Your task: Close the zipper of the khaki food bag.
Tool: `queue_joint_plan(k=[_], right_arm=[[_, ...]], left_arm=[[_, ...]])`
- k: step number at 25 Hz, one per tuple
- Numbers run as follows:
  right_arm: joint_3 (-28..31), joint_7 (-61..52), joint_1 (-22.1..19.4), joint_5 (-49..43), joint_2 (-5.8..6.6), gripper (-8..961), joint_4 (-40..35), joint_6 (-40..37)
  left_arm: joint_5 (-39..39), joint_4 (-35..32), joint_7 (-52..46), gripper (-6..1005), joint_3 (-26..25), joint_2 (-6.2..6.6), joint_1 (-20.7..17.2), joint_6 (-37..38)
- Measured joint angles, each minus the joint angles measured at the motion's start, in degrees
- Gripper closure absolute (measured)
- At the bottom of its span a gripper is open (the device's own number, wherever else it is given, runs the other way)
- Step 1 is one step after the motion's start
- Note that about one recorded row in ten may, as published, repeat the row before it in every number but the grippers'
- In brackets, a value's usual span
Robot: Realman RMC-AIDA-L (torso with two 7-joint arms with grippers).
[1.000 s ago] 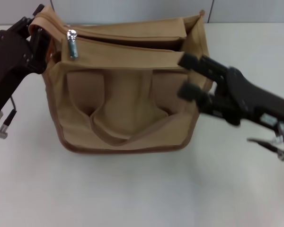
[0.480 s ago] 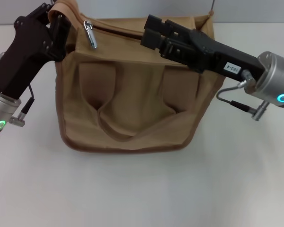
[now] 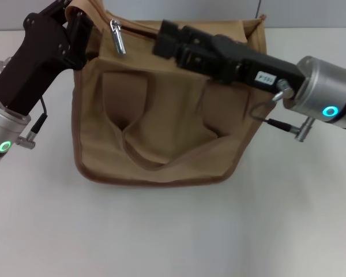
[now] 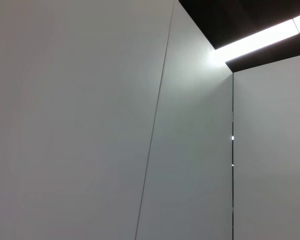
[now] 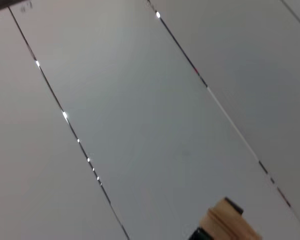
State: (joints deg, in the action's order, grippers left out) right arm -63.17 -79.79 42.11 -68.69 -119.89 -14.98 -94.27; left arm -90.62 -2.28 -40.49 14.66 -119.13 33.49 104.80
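The khaki food bag (image 3: 161,127) stands on the white table with its handle strap hanging down the front. Its zipper (image 3: 141,33) runs along the top, and the silver pull tab (image 3: 117,38) hangs at the left end. My left gripper (image 3: 75,20) is shut on the bag's top left corner and holds it up. My right gripper (image 3: 163,39) reaches over the bag's top from the right. It is open, a short way right of the pull tab and not touching it. The right wrist view shows mostly wall panels and a small tan corner of the bag (image 5: 227,220).
The white table (image 3: 173,231) lies bare in front of the bag and to both sides. A grey wall runs behind the bag. The left wrist view shows only wall panels and a ceiling light.
My right gripper has swung from the bag's right side up over its top and leftward toward the pull tab. My left gripper has shifted right with the bag's corner.
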Motion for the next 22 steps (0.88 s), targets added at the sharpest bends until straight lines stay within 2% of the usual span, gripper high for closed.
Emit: queue_joint_plan(k=[5, 22], right_arm=[[-1.0, -0.4, 0.3, 0.1, 0.0, 228, -0.6, 0.6], [-2.1, -0.8, 3.0, 0.9, 0.01, 423, -0.6, 4.8]], left_arm=[[0.0, 0.0, 0.0, 940, 0.2, 0.0, 1.5, 0.0], [0.0, 1.0, 0.0, 940, 0.7, -0.05, 3.3, 0.7]])
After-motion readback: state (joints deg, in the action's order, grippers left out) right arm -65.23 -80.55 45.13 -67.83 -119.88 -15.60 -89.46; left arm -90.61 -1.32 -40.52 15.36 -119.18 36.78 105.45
